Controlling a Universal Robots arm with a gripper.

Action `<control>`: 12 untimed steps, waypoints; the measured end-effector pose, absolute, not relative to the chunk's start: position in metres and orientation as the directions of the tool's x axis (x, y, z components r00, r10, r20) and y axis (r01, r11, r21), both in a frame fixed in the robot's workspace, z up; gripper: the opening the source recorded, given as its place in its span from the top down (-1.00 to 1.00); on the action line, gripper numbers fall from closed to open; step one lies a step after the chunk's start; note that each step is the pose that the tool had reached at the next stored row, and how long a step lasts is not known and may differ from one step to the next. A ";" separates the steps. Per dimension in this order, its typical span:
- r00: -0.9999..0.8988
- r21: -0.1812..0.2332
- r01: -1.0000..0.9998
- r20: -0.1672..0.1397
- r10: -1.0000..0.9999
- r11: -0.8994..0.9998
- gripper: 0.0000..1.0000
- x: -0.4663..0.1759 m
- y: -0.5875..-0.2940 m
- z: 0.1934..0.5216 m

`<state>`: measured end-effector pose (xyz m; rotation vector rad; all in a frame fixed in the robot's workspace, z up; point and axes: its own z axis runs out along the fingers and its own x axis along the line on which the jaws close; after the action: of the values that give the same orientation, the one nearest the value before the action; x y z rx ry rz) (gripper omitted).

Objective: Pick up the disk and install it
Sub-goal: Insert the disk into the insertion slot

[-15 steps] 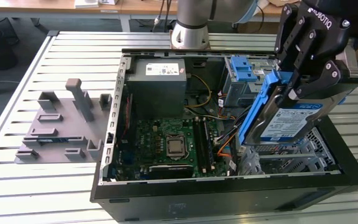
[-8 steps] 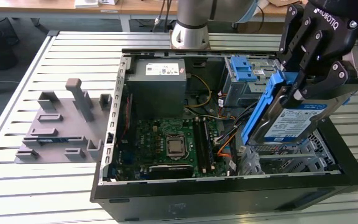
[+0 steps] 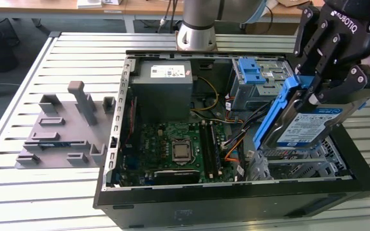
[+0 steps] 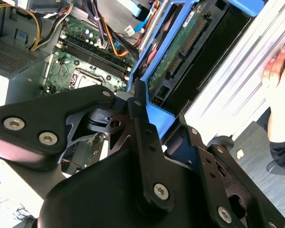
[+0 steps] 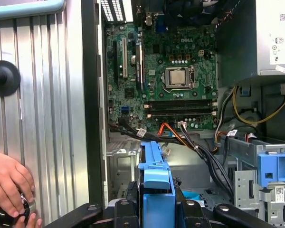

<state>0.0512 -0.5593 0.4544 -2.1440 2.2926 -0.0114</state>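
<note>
Gripper: in the exterior view the gripper point(image 3: 319, 90) stands at 2 o'clock, and its fingers are clamped on the upper end of the disk point(image 3: 308, 126).
Disk: it hangs in the air, tilted, with the blue-and-white label toward the exterior camera. It is over the part of the open case point(image 3: 236, 195) that lies at 3 to 4 o'clock. The blue carrier point(image 3: 276, 113) frames its long edge.
Under the disk: a metal bay point(image 3: 300, 166) with a perforated wall, at 4 o'clock inside the case.
In the way: a bundle of cables point(image 3: 233, 127) runs between the motherboard point(image 3: 172, 144) and the bay, just beside the lower end of the disk.
Drive cage: at 1 o'clock we see the drive cage point(image 3: 265, 86) with a blue latch point(image 3: 250, 71) on top, just beside the carrier.
Power-supply box: the grey power-supply box point(image 3: 162, 91) sits at 10 to 11 o'clock inside the case, well apart from the disk.
Outside the case: a grey fixture point(image 3: 63, 130) lies at 9 o'clock on the slatted surface point(image 3: 44, 197), and the arm base point(image 3: 194, 29) stands at 12 o'clock behind the case.
Person: in the first wrist view a hand point(image 5: 7, 183) rests on a dark knob point(image 5: 4, 217) outside the case wall. The knob is cut off by the picture's edge.
Hidden: the gripper's body covers the top end of the disk in the exterior view. We cannot tell if the lower corner of the disk touches the bay. In the second wrist view the gripper's black body covers much of the disk's underside.
</note>
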 end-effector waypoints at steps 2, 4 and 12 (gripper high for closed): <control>-0.067 -0.007 -0.998 0.003 -0.998 0.067 0.27 0.053 -0.560 0.453; -0.065 -0.007 -0.998 0.003 -0.998 0.065 0.27 0.054 -0.561 0.453; -0.053 -0.007 -0.999 0.003 -0.999 0.053 0.27 0.061 -0.563 0.449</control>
<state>0.0607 -0.5629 0.4494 -2.1602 2.2773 -0.0114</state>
